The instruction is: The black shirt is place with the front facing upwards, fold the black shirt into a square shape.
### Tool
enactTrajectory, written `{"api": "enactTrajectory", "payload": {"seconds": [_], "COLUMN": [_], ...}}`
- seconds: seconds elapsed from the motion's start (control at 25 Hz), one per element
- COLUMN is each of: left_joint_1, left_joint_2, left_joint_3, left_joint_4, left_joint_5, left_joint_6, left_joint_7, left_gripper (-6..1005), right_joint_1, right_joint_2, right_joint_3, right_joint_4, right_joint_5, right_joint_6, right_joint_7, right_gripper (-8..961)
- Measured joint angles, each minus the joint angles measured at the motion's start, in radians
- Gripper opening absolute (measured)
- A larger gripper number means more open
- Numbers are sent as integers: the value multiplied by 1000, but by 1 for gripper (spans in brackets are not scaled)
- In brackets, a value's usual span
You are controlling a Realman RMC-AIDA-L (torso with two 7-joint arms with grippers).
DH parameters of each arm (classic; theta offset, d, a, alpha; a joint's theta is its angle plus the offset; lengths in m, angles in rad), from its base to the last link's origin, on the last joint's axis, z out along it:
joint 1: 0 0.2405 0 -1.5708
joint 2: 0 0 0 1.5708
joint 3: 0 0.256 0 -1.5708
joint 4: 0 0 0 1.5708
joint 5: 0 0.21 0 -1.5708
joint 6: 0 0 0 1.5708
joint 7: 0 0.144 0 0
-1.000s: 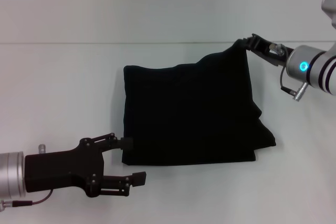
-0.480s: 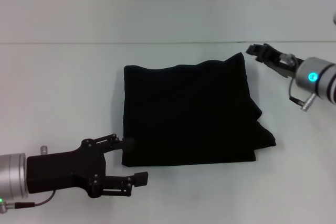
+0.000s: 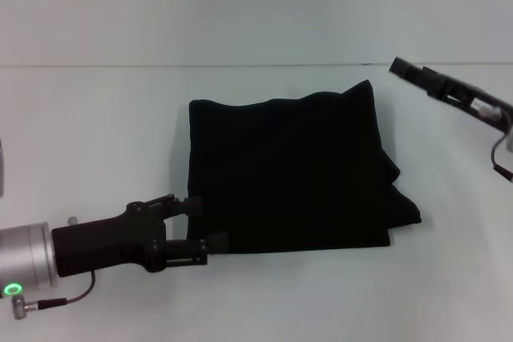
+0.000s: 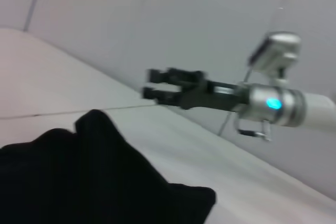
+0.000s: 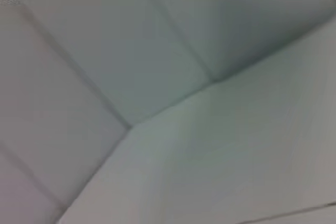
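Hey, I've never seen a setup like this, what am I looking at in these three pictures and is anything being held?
This is a two-armed robot folding laundry. The head camera looks down on a white table where the black shirt lies folded into a rough square. The left gripper sits at the shirt's near left corner; whether it grips the cloth is unclear. The right gripper hangs off the far right corner, holding nothing. The left wrist camera shows the shirt and that right gripper. The right wrist camera sees only bare surfaces.

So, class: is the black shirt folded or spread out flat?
Folded. The black shirt lies as a compact, roughly square block on the table; no sleeves or print show, and layered edges step out at its right side.
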Motion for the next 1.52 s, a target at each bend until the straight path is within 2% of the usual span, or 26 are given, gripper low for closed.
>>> {"api": "enactTrajectory", "payload": {"seconds": [0.08, 0.2, 0.4, 0.64, 0.92, 1.08, 1.28, 1.36, 1.52], "left_joint_1": [-3, -5, -5, -8, -10, -14, -22, -27, -15], "left_joint_2": [-4, -11, -14, -15, -15, -11, 14, 25, 27], "left_joint_3": [-19, -49, -76, -85, -85, -86, -83, -70, -62], "left_joint_4": [-7, -17, -40, -49, -50, -48, -40, -31, 3], "left_joint_5": [0, 0, 0, -2, -3, -3, 3, 16, 38], "left_joint_6": [-13, -17, -42, -43, -41, -44, -59, -67, -71], "left_joint_7": [-21, -37, -41, -56, -73, -102, -110, -88, -5], "left_gripper": [951, 951, 951, 950, 950, 950, 951, 950, 950], "right_joint_1": [-22, -39, -44, -33, -43, -87, -170, -207, -277], "right_joint_2": [0, 11, 34, 32, 31, 30, 25, 25, 34], "right_joint_3": [-7, -58, -153, -194, -200, -166, -127, -132, -132], "right_joint_4": [1, 13, 45, 107, 93, 17, -57, -70, -45], "right_joint_5": [-2, -5, -5, -5, -2, 6, -2, -28, -91], "right_joint_6": [-65, -107, -76, 20, 41, -52, -250, -299, -332], "right_joint_7": [-82, -176, -278, -303, -309, -362, -562, -620, -771], "right_gripper": [772, 890, 942, 943, 944, 944, 942, 942, 943]}}
